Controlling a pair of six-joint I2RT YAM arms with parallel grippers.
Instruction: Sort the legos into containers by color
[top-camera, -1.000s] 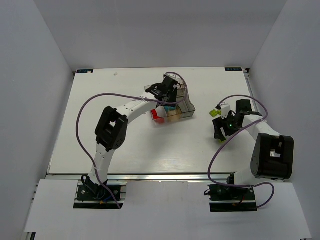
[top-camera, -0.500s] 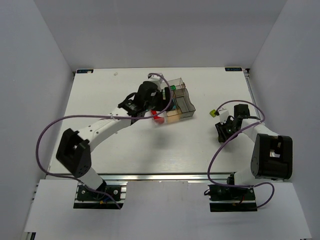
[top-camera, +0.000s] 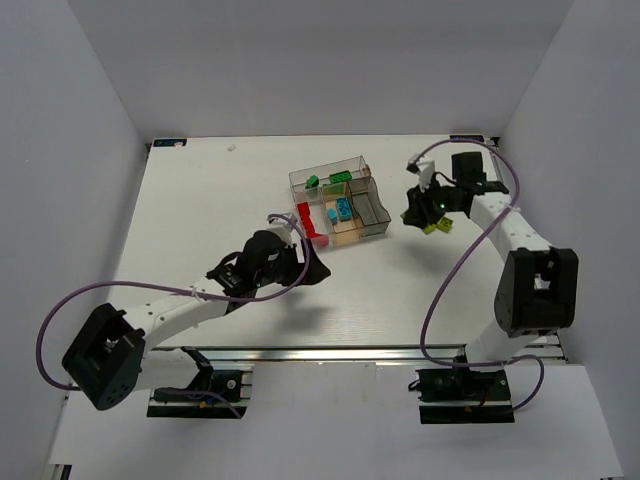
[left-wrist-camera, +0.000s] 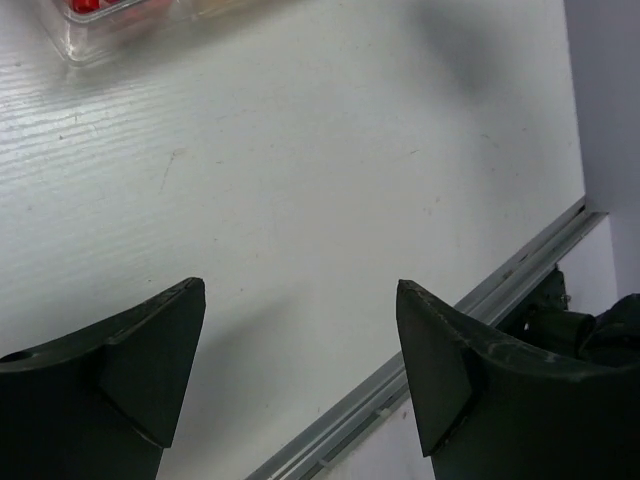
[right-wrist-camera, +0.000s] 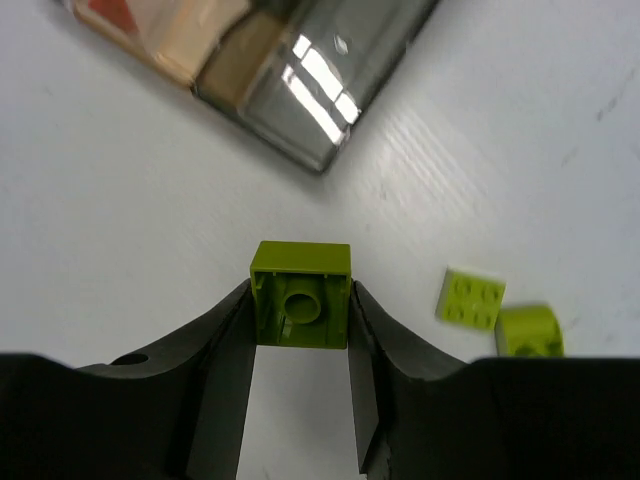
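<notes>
The clear containers (top-camera: 372, 212) stand mid-table; they hold dark green bricks (top-camera: 340, 177), cyan bricks (top-camera: 344, 208) and red bricks (top-camera: 304, 214). My right gripper (top-camera: 413, 211) is just right of the containers, shut on a lime brick (right-wrist-camera: 300, 295) held above the table. Two more lime bricks (top-camera: 437, 226) lie on the table beside it, also in the right wrist view (right-wrist-camera: 472, 298). The smoky bin's corner (right-wrist-camera: 300, 60) shows ahead of the fingers. My left gripper (top-camera: 312, 268) is open and empty, in front of the containers; its wrist view (left-wrist-camera: 300, 370) shows bare table and a bin corner with red bricks (left-wrist-camera: 85, 10).
The table's front metal rail (left-wrist-camera: 450, 330) runs close under the left gripper. White walls enclose the table on three sides. The right arm's purple cable (top-camera: 455, 270) loops over the table's right side.
My left arm has pulled back from over the containers toward the front. My right gripper has moved from the right side up toward the containers, carrying a lime brick.
</notes>
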